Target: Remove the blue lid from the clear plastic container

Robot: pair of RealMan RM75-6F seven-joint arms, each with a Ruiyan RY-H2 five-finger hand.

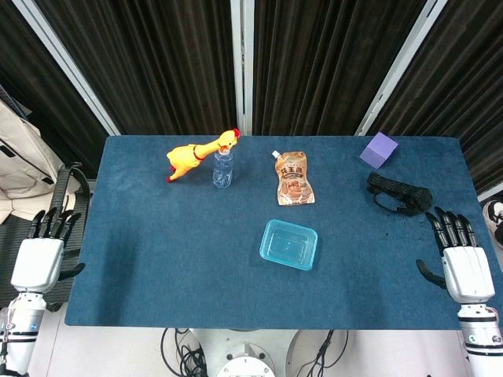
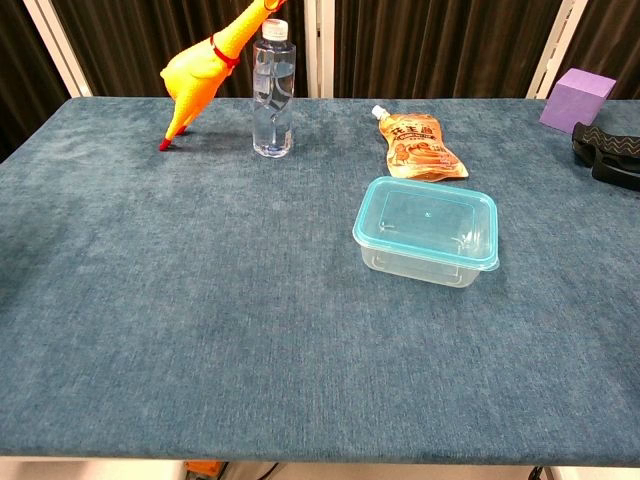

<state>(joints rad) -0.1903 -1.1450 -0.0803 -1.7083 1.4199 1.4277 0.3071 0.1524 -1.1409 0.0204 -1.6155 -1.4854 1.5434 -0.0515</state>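
A clear plastic container (image 1: 288, 245) (image 2: 424, 262) with its translucent blue lid (image 2: 428, 222) seated on top stands near the middle of the blue table, a little toward the front right. My left hand (image 1: 41, 255) hangs beyond the table's left edge, fingers spread, holding nothing. My right hand (image 1: 461, 261) rests over the table's right front corner, fingers spread and empty. Both hands are far from the container. Neither hand shows in the chest view.
A yellow rubber chicken (image 1: 196, 155) (image 2: 205, 70) and a small water bottle (image 1: 223, 168) (image 2: 272, 95) stand at the back left. A brown drink pouch (image 1: 294, 180) (image 2: 420, 145) lies behind the container. A purple cube (image 1: 379, 150) (image 2: 578, 98) and a black tool (image 1: 399, 193) (image 2: 610, 153) sit at the right.
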